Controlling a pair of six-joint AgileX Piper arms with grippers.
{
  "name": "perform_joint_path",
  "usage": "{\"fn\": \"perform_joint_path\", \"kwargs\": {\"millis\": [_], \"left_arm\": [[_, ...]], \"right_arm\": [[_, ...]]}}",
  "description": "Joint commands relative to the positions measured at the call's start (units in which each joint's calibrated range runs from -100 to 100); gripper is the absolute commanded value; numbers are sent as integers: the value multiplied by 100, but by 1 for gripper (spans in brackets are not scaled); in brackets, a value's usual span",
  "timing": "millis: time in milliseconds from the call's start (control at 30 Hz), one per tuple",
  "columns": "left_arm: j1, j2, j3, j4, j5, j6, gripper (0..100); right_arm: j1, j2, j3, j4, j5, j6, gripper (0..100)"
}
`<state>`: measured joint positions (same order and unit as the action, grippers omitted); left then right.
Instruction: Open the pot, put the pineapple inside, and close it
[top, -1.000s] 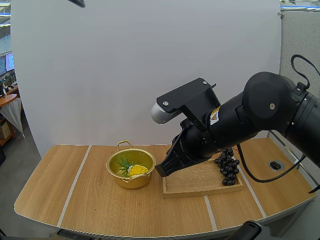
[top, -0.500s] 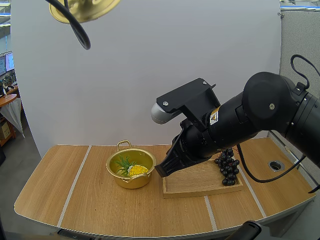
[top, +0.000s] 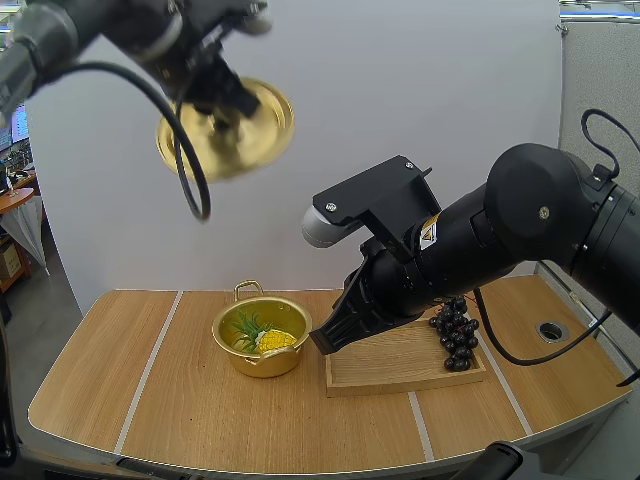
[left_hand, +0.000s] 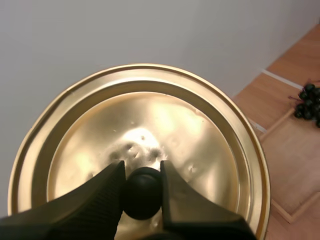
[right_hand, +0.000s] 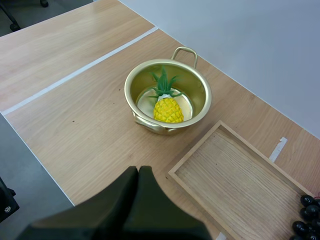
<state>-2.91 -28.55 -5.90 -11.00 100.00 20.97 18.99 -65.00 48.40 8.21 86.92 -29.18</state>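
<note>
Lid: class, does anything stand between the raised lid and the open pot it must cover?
Nothing visible does. The left gripper holds the lid high; the pot stands uncovered, the shut right gripper off to its side.

The high view looks from behind and above, forward and down over the whole surface (top: 100, 380). The left wrist view is very near the lid (left_hand: 150, 125) and faces its top; the tray (left_hand: 295, 165) lies beyond. The right wrist view looks down from farther at the pot (right_hand: 192, 85) and tray, both shared with the high view.
</note>
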Motion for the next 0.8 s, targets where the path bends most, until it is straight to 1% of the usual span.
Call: {"fn": "perform_joint_path", "kwargs": {"millis": [0,300,400,500,600,767], "left_arm": [[-11,202,1131,-257,0,242,0],[-11,781,2309,-269,-510,613,0],[-11,940,2667,-464,-881,847,0],[-11,1098,3070,-862,-1275,1221,0],[-11,1231,3349,-1110,-1622,1477,0],[-11,1602,3505,-1205,-2175,1628,0]], "right_arm": [[-5,-72,6,-36,20,14,0],[-5,-72,6,-36,20,14,0],[-5,-72,6,-36,20,14,0],[-5,-72,6,-36,20,14,0],[-5,-72,6,-36,20,14,0],[-5,-72,6,-36,20,14,0]]}}
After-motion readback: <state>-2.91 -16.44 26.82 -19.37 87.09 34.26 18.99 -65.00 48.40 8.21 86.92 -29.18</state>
